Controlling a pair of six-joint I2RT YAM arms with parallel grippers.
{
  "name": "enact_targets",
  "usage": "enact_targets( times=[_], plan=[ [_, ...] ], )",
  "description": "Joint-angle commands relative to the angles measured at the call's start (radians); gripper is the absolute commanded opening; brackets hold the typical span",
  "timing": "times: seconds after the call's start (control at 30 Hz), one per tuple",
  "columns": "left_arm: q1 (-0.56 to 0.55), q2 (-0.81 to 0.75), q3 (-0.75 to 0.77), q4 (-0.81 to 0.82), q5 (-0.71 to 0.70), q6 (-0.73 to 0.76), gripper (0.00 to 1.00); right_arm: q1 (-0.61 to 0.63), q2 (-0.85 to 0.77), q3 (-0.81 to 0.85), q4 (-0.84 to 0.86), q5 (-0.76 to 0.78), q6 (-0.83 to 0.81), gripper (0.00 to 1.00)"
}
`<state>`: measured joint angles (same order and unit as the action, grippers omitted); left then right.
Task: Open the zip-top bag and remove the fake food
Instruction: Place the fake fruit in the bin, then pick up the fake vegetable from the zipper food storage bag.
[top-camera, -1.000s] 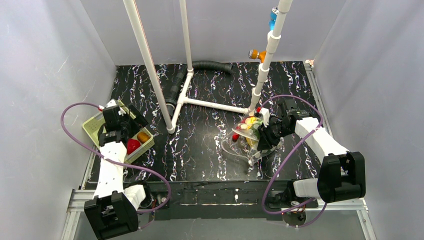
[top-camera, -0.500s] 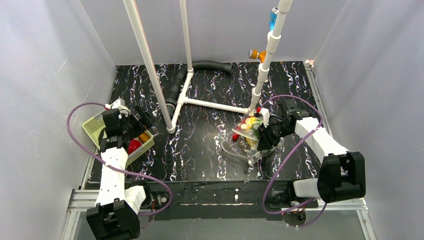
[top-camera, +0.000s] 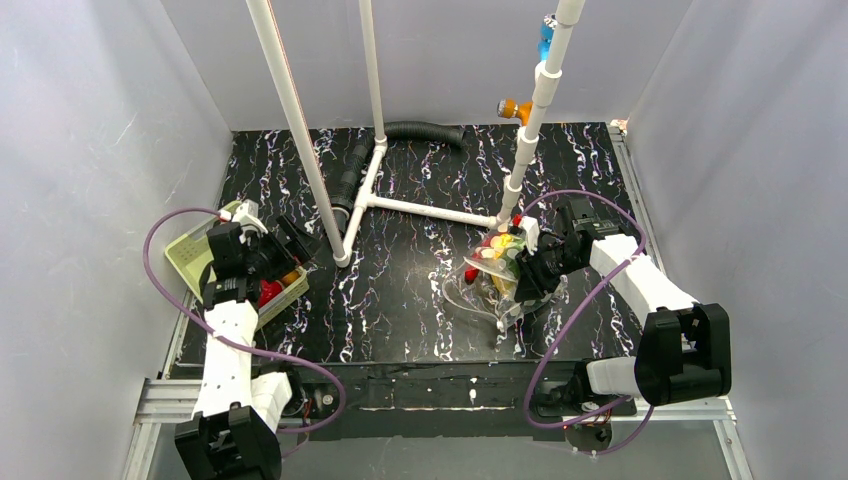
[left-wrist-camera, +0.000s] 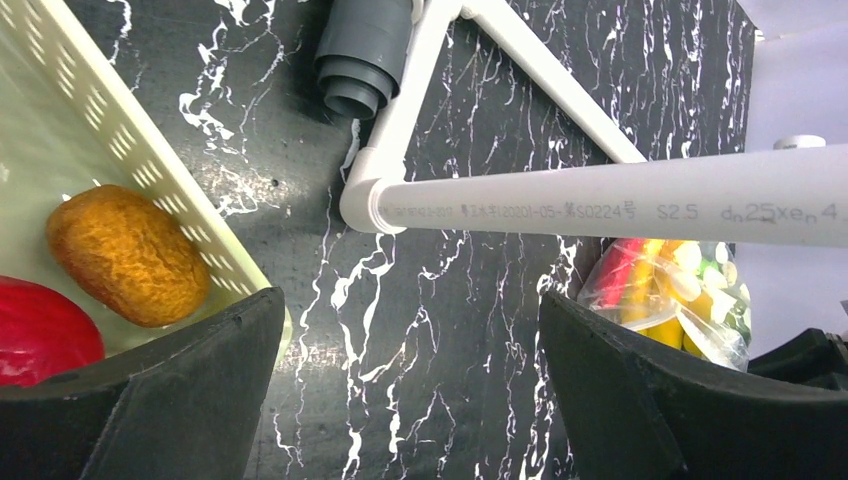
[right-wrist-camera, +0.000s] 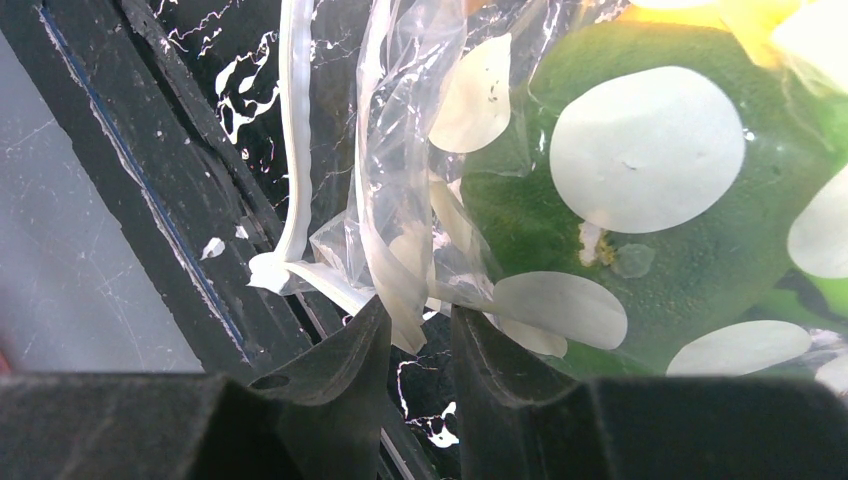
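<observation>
The zip-top bag (top-camera: 485, 283), clear with pale dots, lies at centre right and holds the fake food (top-camera: 503, 247): red, yellow and green pieces. My right gripper (top-camera: 522, 275) is part open at the bag's edge. In the right wrist view the gripper (right-wrist-camera: 415, 330) has its jaws nearly together, beside a fold of the bag's film (right-wrist-camera: 400, 180), and a green piece (right-wrist-camera: 650, 220) shows through the plastic. My left gripper (top-camera: 290, 255) is open and empty over the basket's right edge. In the left wrist view the gripper (left-wrist-camera: 410, 380) has wide-apart jaws, and the bag (left-wrist-camera: 670, 285) lies far right.
A pale green perforated basket (top-camera: 190, 250) at the left, also in the left wrist view (left-wrist-camera: 100, 130), holds an orange-brown piece (left-wrist-camera: 127, 255) and a red one (left-wrist-camera: 40, 330). A white pipe frame (top-camera: 380, 170) and a grey hose (top-camera: 425, 130) stand at the back.
My left gripper has swung right and away from the basket's middle, towards the table's centre. The right gripper and the bag have not moved.
</observation>
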<state>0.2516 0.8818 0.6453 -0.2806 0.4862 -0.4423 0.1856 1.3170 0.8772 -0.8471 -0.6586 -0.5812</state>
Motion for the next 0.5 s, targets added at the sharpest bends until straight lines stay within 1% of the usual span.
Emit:
enact_targets(
  times=[0.0, 0.2, 0.47],
  plan=[
    [-0.015, -0.023, -0.007, 0.001, 0.059, 0.004, 0.98, 0.005, -0.021, 0.034, -0.022, -0.026, -0.018, 0.36],
    [-0.057, -0.029, -0.009, -0.017, 0.067, 0.005, 0.98, 0.005, -0.021, 0.034, -0.022, -0.027, -0.020, 0.36],
    [-0.106, -0.082, -0.028, -0.045, 0.081, -0.018, 0.98, 0.005, -0.018, 0.034, -0.022, -0.027, -0.020, 0.36]
  ],
)
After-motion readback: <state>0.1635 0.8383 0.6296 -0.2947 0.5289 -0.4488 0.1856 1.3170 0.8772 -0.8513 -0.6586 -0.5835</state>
